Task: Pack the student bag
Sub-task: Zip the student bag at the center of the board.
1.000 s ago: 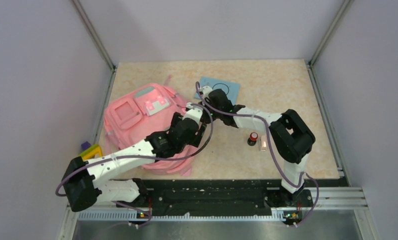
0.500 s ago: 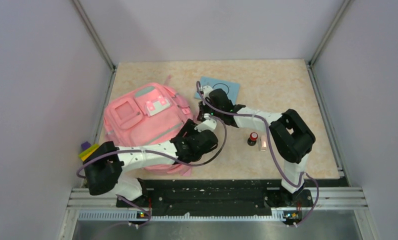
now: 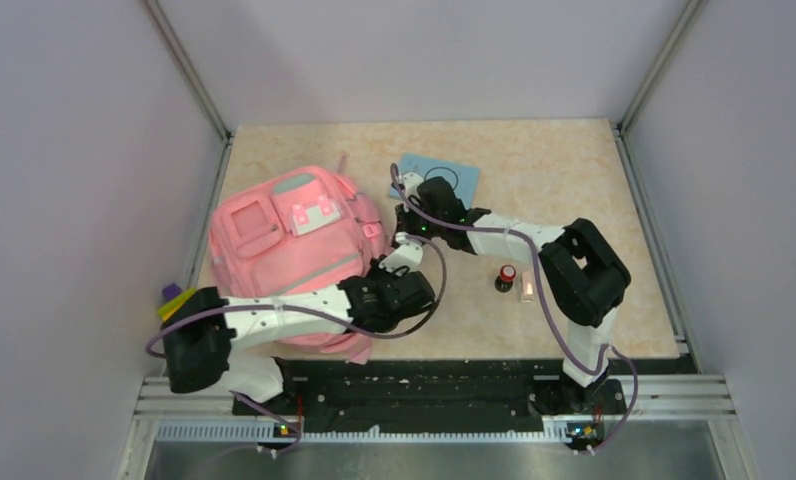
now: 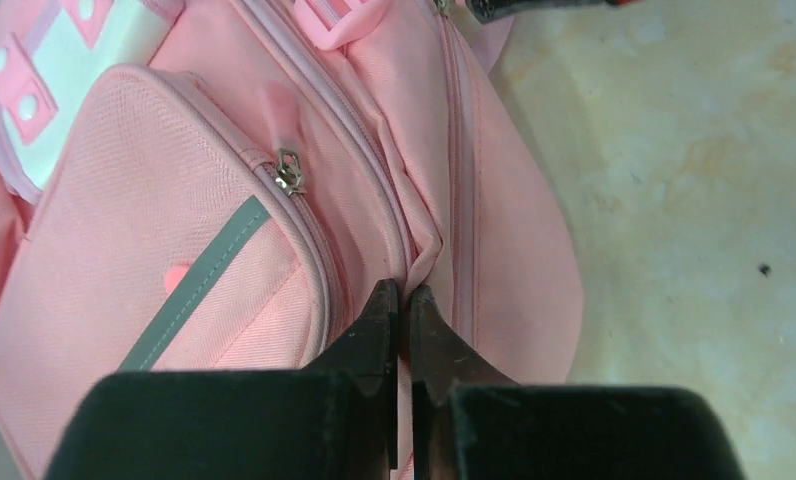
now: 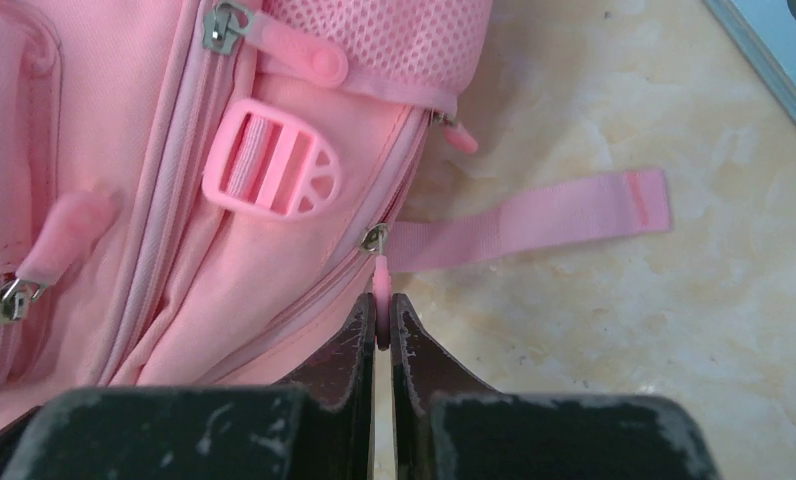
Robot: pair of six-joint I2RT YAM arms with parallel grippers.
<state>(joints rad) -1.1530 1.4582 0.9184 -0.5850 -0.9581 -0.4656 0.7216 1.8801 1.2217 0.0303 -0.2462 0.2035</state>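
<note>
Left arm (image 3: 274,312) and right arm (image 3: 499,238): white tubular links, bulky black joint housings. Purple-grey cable (image 3: 441,275) loops along each arm. Right gripper (image 5: 382,305): matte black fingers (image 5: 354,350), housing scuffed white. Black base mounts (image 3: 564,398) at 6 o'clock.

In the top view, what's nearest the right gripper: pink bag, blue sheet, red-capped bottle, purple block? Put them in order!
1. student bag, pinched by the right gripper
2. blue sheet, just behind
3. red-capped bottle, right side
4. purple block, far left edge
</note>
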